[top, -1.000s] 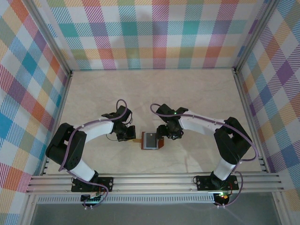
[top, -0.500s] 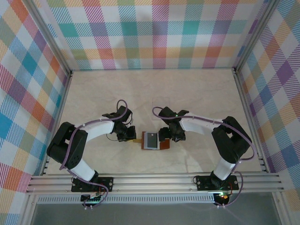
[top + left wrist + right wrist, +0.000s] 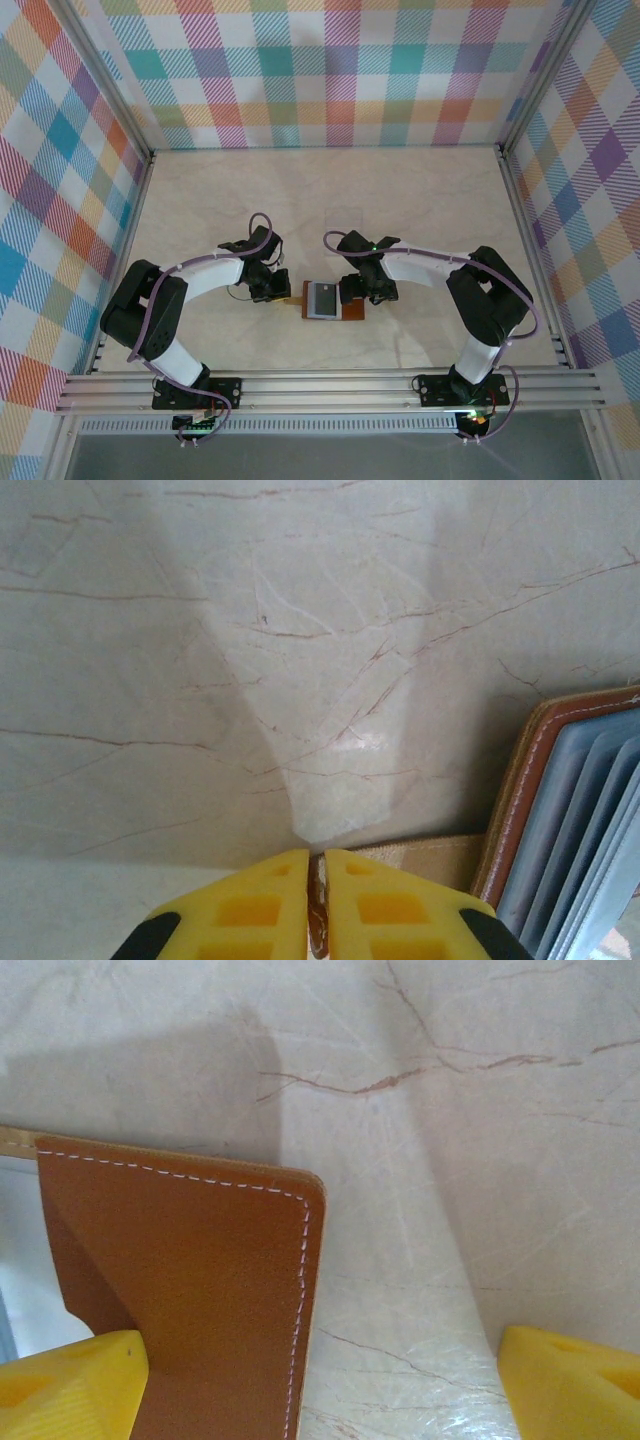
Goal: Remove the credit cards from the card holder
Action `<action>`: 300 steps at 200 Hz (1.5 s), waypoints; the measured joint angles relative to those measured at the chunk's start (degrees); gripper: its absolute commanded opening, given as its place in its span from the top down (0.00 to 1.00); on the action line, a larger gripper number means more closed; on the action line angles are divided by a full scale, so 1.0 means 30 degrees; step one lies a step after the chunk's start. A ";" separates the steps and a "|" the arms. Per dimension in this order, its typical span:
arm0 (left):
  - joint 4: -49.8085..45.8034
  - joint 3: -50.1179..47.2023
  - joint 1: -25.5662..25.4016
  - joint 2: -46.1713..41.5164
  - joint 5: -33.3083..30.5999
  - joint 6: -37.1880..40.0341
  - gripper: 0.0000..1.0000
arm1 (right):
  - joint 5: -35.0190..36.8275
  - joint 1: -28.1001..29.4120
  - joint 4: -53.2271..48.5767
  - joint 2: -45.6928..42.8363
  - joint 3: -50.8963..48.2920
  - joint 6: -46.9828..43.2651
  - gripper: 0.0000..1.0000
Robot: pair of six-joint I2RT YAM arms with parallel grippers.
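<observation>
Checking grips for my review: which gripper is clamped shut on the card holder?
The left gripper, pinching the holder's strap tab; the right gripper stands wide open.

Two robot arms bend inward, their grippers meeting at either side of the card holder (image 3: 323, 300).

The left arm (image 3: 190, 285) folds at the elbow on the card holder's left and reaches in toward it. The left gripper (image 3: 317, 900) sits at the holder's left edge, its yellow jaws pressed together on a thin brown strip of the holder. The right arm (image 3: 440, 268) mirrors this from the holder's right. The right gripper (image 3: 320, 1380) hangs over the holder's right flap with jaws spread wide: one fingertip (image 3: 70, 1380) is over the leather, the other well beyond the flap's edge.
</observation>
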 measured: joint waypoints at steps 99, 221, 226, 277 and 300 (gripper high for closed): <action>-0.3140 0.3082 -0.0240 -0.1982 -0.0758 -0.0036 0.71 | -0.0510 0.0000 -0.1260 -0.2681 0.0568 -0.0007 0.12; -0.2106 0.4517 -0.3599 0.1712 -0.0576 -0.1450 0.82 | -0.4947 0.0000 -0.0714 -0.3752 0.2441 -0.0051 0.60; -0.1967 0.4510 -0.3643 0.1836 -0.0546 -0.1515 0.82 | -0.5238 0.0000 -0.0503 -0.3738 0.2441 -0.0007 0.62; -0.1384 0.4495 -0.3942 0.2397 -0.0335 -0.1719 0.84 | -0.6790 0.0000 0.1129 -0.2208 0.1421 0.0168 0.70; -0.1362 0.4495 -0.4051 0.2404 -0.0255 -0.1829 0.84 | -0.6885 0.0000 0.1421 -0.1457 0.0772 0.0175 0.71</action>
